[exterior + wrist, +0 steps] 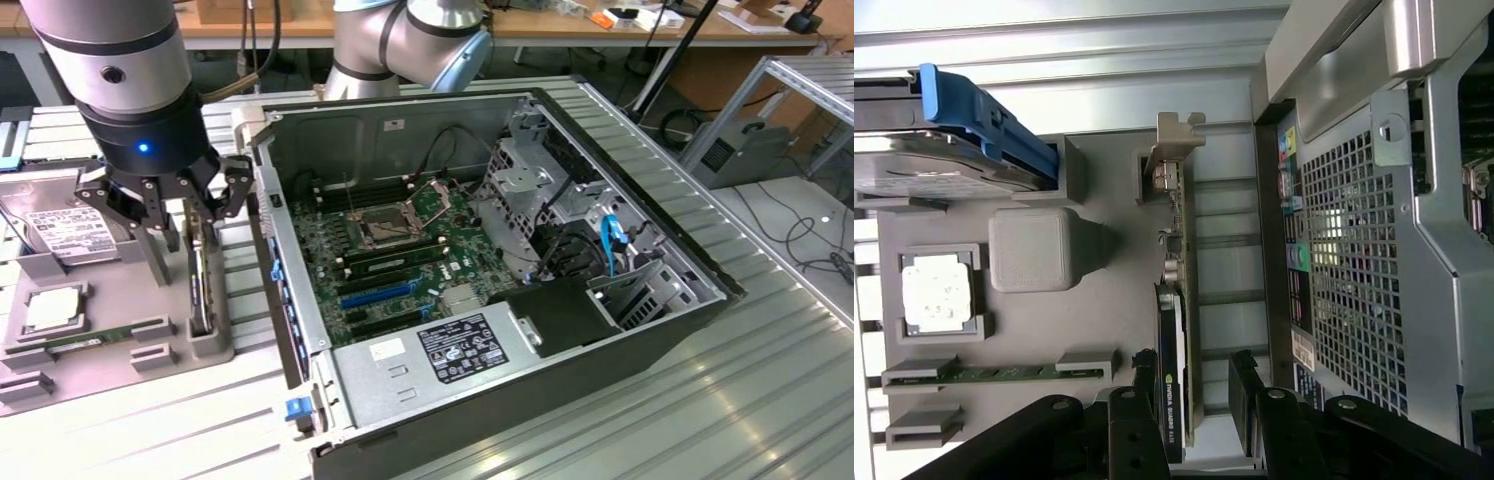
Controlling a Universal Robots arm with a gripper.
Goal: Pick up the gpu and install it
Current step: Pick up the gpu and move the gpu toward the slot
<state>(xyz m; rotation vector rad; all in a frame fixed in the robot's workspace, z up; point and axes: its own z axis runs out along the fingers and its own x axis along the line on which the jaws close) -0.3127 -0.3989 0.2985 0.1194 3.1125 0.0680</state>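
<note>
Your claw (187, 235) (1194, 385) is hanging partly open over the grey holder (94, 375) (1124, 250), and it is gripping nothing. In the wrist view its dark fingers (1144, 395) are standing one on each side of the gpu (200, 295) (1176, 300), with the card's edge running between them; you cannot tell from either view whether a finger is touching it.

The gpu is standing on its long edge in a slot of the holder, along the side nearest the computer case (387, 130), with its silver bracket (1179, 135) at the end away from the fingers.

Further across the holder, a green memory stick (80, 340) (1004, 374) is lying in its clips, a square processor chip (51, 308) (936, 292) is sitting in a pocket, and a hard drive (60, 235) is resting beyond it.

The case is lying open just beside the holder on the exterior view's right, showing its motherboard (387, 240), and both are sitting on the ribbed metal desk (694, 420)
</note>
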